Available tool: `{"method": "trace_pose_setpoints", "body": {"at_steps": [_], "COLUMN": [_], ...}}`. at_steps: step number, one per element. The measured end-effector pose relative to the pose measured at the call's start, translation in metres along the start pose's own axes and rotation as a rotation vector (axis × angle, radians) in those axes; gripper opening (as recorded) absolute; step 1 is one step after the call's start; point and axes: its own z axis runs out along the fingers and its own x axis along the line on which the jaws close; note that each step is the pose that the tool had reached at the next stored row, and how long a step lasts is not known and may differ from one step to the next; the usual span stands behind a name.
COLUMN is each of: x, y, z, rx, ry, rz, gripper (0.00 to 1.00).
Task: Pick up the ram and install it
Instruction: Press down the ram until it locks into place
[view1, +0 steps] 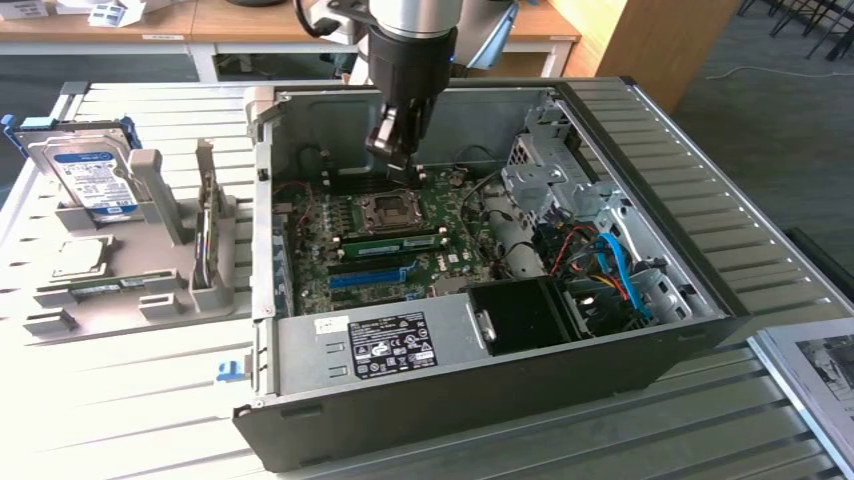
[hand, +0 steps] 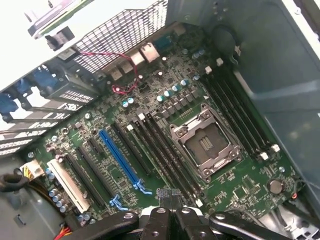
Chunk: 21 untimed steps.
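Note:
In the exterior view a long green ram stick sits along a slot just in front of the CPU socket on the motherboard inside the open computer case. My gripper hangs behind the socket, above the far black slots, apart from that stick. Its fingers look shut with nothing between them. In the wrist view the gripper is over the motherboard, with the CPU socket, the black memory slots and the blue slot below it. A second thin green board stands on edge in the grey holder.
The grey holder on the exterior view's left carries a silver hard drive with a blue-white label and a CPU chip. Inside the case are a power supply, a black fan shroud, drive cages and blue and red cables.

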Motion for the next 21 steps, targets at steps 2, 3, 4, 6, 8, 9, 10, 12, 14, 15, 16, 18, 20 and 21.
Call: {"method": "trace_pose_setpoints", "body": {"at_steps": [2, 3, 4, 6, 8, 9, 10, 12, 14, 15, 16, 18, 20, 21], "x": [0.0000, 0.0000, 0.0000, 0.0000, 0.0000, 0.0000, 0.0000, 0.0000, 0.0000, 0.0000, 0.0000, 0.0000, 0.0000, 0.0000], "y": [0.0000, 0.0000, 0.0000, 0.0000, 0.0000, 0.0000, 0.0000, 0.0000, 0.0000, 0.0000, 0.0000, 0.0000, 0.0000, 0.0000], "z": [0.0000, 0.0000, 0.0000, 0.0000, 0.0000, 0.0000, 0.0000, 0.0000, 0.0000, 0.0000, 0.0000, 0.0000, 0.0000, 0.0000], "rx": [0.0004, 0.0007, 0.0010, 0.0016, 0.0022, 0.0025, 0.0027, 0.0033, 0.0038, 0.0041, 0.0044, 0.0049, 0.0056, 0.0058], "ry": [-0.0001, -0.0002, -0.0002, -0.0003, -0.0003, -0.0004, -0.0005, -0.0006, -0.0006, -0.0007, -0.0007, -0.0008, -0.0009, -0.0009], "rz": [0.018, 0.027, 0.038, 0.060, 0.083, 0.094, 0.104, 0.124, 0.146, 0.156, 0.166, 0.187, 0.209, 0.220], "gripper": [0.10, 0.10, 0.10, 0.10, 0.10, 0.10, 0.10, 0.10, 0.10, 0.10, 0.10, 0.10, 0.10, 0.10]}}
